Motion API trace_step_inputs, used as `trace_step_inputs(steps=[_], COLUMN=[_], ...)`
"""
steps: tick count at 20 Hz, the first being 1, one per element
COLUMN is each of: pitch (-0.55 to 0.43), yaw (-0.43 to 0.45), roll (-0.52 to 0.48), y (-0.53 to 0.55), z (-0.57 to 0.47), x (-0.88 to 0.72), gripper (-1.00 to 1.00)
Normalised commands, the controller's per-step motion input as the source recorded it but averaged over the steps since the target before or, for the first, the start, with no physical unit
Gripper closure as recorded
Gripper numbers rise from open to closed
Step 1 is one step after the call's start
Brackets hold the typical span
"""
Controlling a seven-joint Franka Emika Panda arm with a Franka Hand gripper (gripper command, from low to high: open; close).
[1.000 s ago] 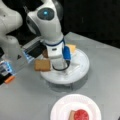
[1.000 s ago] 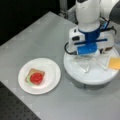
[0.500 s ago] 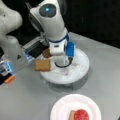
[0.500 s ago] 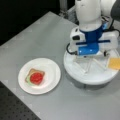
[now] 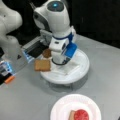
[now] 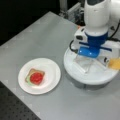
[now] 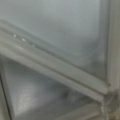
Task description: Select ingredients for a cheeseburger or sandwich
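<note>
The sandwich (image 6: 35,77) is a small stack on a white plate (image 6: 52,72): brown toast, a green lettuce edge and a red tomato disc on top. It also shows at a front view's bottom, sandwich (image 5: 78,115) on plate (image 5: 60,107). My gripper (image 6: 86,62) points straight down into a round white tray (image 6: 72,67), well away from the plate. In a front view the gripper (image 5: 60,61) is mostly hidden under the wrist. The wrist view shows only clear tray dividers (image 7: 62,72) very close, with no fingers or food.
A brown toast square (image 5: 42,65) sits at the edge of the round tray (image 5: 83,62), with another brown piece (image 5: 46,53) behind it. A yellow cheese square (image 6: 115,63) lies on the tray's opposite side. A second robot base (image 5: 11,47) and a small orange item (image 5: 9,79) stand at a front view's left.
The arm has shifted slightly over the round tray. The plate and its stack have stayed put.
</note>
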Motion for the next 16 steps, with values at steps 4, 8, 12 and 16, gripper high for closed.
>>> trace_step_inputs(steps=[4, 8, 12, 16], pitch=[-0.001, 0.018, 0.025, -0.009], yaw=[0.034, 0.108, 0.155, 0.191], roll=[-0.202, -0.136, -0.115, -0.078], y=[0.01, -0.13, -0.25, -0.28], z=[-0.02, 0.08, 0.11, -0.03], x=[0.01, -0.08, -0.12, -0.09], gripper=[-1.0, -1.0, -1.0, -1.0])
